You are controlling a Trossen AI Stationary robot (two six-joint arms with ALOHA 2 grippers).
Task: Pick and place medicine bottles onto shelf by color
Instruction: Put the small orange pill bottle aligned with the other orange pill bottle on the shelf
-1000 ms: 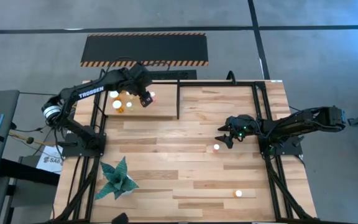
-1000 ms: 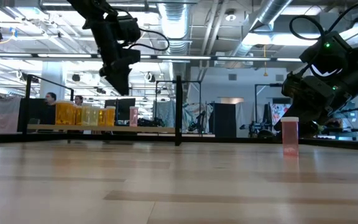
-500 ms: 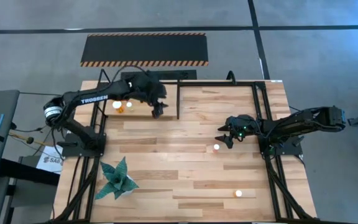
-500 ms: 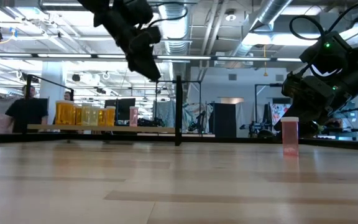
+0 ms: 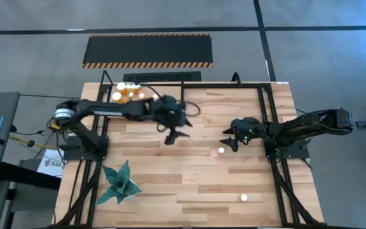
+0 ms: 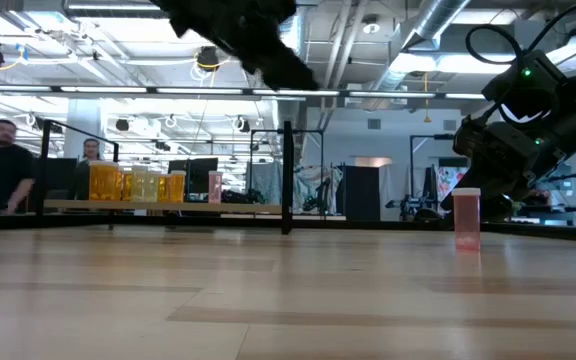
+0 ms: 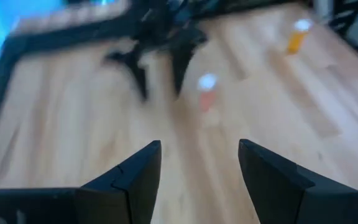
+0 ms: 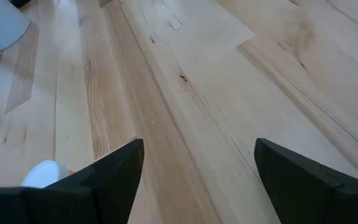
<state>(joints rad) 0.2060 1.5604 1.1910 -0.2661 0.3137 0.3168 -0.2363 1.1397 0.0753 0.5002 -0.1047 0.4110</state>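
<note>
Several medicine bottles (image 5: 127, 91) with white caps stand on the shelf (image 6: 168, 207) at the table's far left; the low view shows them as orange ones (image 6: 133, 185) and a pinkish one (image 6: 214, 187). My left gripper (image 5: 173, 132) hangs open and empty above the table's middle. A pinkish-red bottle (image 5: 221, 151) stands upright on the table, also seen in the left wrist view (image 7: 207, 93) and the low view (image 6: 466, 218). My right gripper (image 5: 229, 142) is open just beside it, not touching. An orange bottle (image 5: 243, 198) stands near the front right.
A green paper plant (image 5: 119, 182) sits at the near left. Black frame posts and rails (image 5: 182, 102) border the shelf and the table's edges. Bare wood lies between the two grippers. People are in the room beyond (image 6: 3, 160).
My left gripper has swung from over the shelf's bottles toward the table's right edge, out over the table's middle. It has turned as it went and stays open and empty. My right gripper and the bottles have kept still.
</note>
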